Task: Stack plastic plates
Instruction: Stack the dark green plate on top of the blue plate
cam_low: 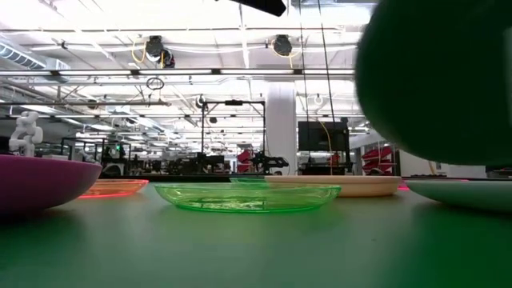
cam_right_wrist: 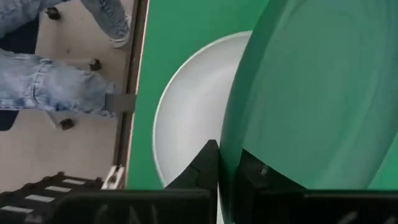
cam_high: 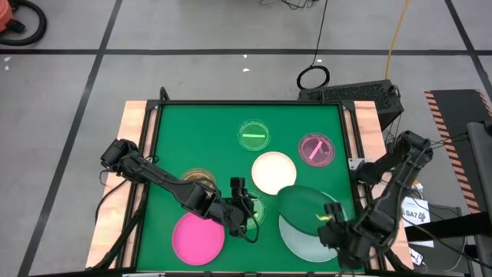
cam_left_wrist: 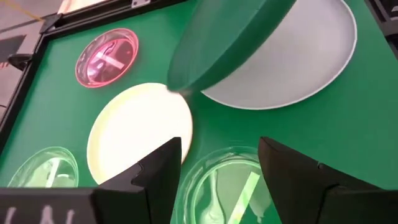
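Observation:
My right gripper (cam_high: 329, 218) (cam_right_wrist: 229, 158), at the table's near right, is shut on the large dark green plate (cam_high: 306, 201) (cam_left_wrist: 227, 37). That plate hangs tilted over the pale blue plate (cam_high: 304, 240) (cam_right_wrist: 186, 124), which lies flat on the mat. My left gripper (cam_high: 244, 201) (cam_left_wrist: 217, 146) is open above a small translucent green plate (cam_left_wrist: 224, 193) (cam_low: 246, 196), one finger on each side, touching nothing. The cream-white plate (cam_high: 274, 172), the small pink plate (cam_high: 316, 149), a second small green plate (cam_high: 254, 135), the medium pink plate (cam_high: 198, 237) and the small orange plate (cam_high: 198, 178) all lie flat. My right gripper pinches the dark green plate's rim (cam_right_wrist: 231, 186) on the side toward the table's near right, one finger above it and one below. The plate is tilted, its held side high and its far edge (cam_left_wrist: 180, 84) low beside the cream-white plate. Whether that edge touches anything I cannot tell.
A raised black frame (cam_high: 150, 146) and wooden borders (cam_high: 134, 115) edge the green mat. The left arm (cam_high: 165, 181) crosses over the orange plate. A person's legs in jeans (cam_right_wrist: 50, 81) stand off the table's near side. Bare mat lies along the far left part (cam_high: 192, 131).

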`<state>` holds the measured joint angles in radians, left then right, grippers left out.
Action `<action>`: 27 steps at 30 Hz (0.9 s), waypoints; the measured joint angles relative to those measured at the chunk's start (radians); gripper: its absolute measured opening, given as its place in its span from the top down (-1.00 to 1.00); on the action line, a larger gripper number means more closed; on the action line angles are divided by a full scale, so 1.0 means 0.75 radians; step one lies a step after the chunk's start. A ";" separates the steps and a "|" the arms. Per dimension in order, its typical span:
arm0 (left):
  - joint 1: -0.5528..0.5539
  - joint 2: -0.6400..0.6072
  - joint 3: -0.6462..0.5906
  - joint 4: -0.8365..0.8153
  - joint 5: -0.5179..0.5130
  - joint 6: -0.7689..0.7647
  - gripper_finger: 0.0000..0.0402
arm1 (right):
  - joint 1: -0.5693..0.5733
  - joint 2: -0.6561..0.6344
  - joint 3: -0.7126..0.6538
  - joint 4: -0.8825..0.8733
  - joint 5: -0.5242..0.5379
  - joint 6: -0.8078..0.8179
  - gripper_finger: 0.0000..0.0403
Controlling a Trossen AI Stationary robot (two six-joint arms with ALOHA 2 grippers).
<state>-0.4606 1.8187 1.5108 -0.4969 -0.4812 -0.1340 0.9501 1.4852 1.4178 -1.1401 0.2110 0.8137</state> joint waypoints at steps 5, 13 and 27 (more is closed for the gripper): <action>0.000 0.001 0.000 0.001 -0.002 -0.036 -0.09 | 0.061 0.034 0.000 -0.021 0.000 0.125 0.96; 0.001 0.065 -0.002 0.008 -0.040 -0.078 -0.09 | 0.097 0.097 -0.001 -0.026 -0.004 0.190 0.97; 0.017 0.163 -0.002 0.007 -0.046 -0.099 -0.09 | 0.097 0.259 -0.001 -0.020 -0.068 0.229 0.93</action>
<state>-0.4480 1.9408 1.5097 -0.4920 -0.5156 -0.2083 1.0229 1.6793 1.4174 -1.1551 0.1600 0.9852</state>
